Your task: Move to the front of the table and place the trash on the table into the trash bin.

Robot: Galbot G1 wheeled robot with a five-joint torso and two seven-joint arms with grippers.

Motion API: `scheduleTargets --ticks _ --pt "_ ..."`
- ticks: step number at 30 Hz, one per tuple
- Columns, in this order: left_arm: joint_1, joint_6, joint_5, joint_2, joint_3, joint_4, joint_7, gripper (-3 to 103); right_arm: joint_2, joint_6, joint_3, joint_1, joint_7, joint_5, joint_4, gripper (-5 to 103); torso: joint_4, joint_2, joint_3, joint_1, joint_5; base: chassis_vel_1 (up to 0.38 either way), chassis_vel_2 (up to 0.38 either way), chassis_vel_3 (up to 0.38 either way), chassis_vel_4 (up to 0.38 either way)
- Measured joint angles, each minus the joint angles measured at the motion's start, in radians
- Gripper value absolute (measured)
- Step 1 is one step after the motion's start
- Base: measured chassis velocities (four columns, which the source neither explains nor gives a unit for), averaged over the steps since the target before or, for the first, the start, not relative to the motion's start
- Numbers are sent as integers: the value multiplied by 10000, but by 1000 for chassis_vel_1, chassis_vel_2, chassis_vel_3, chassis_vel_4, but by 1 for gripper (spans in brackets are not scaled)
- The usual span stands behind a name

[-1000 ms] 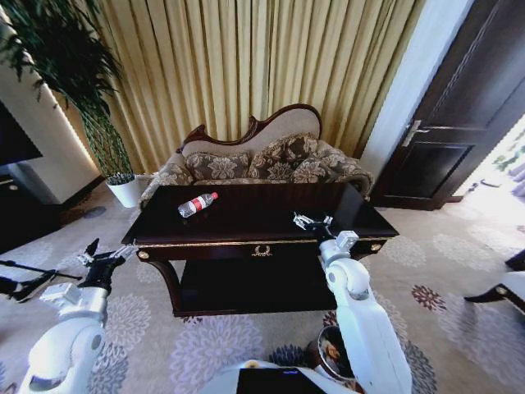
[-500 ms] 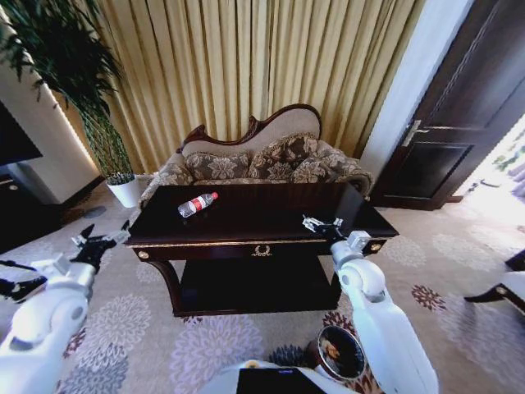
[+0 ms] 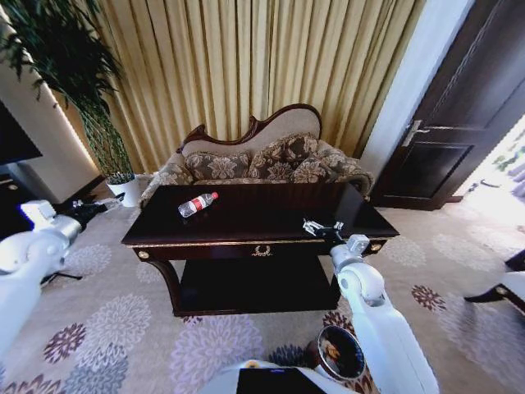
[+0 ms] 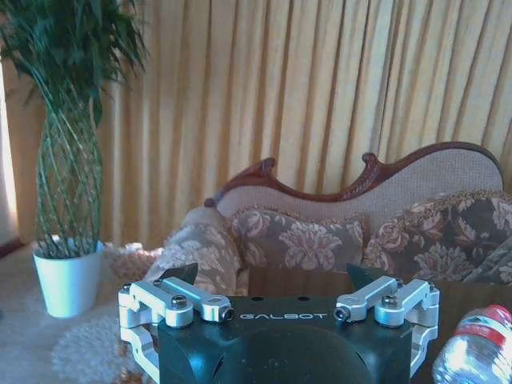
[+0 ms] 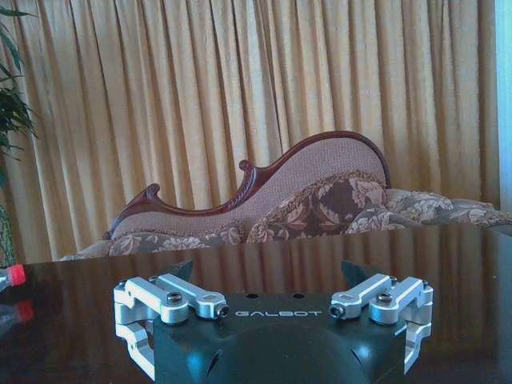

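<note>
Bottle (image 3: 197, 203) well apart from right fingers (image 3: 312, 223).

The big dark shiny tabletop (image 3: 246, 215) with gold trim on its front holds a clear bottle (image 3: 197, 204) with a red label and red cap lying on its side near the back left, and the small round brown trash bin (image 3: 338, 355) stands on the carpet by the front right.
</note>
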Motion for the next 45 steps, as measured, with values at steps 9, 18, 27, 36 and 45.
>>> scheduleTargets --ticks 9,18,27,36,45 --pt "-2368 -328 1133 -1555 1896 477 -1080 100 14 10 -13 -87 -7 -68 -32 100 -7 -1 1 1 2 0 0 0 0" --pt "-2902 -197 1652 -2266 2892 -90 -2441 100 72 12 -21 61 -12 -62 -72 100 -2 0 -1 0 3 0 0 0 0" --pt "-4294 -682 1015 -2608 4187 1250 -1626 100 103 12 -64 150 -20 -53 -141 100 -6 0 0 0 2 0 0 0 0" --pt "-4725 -104 288 -2642 4472 1456 561 100 149 26 -52 182 -23 -96 -295 100 -4 1 -1 0 2 0 0 0 0" --pt "-5038 3291 -1325 -2701 4142 1259 -241 100 316 212 -51 153 -42 -280 -495 100 -3 1 -1 -1 2 0 0 0 0"
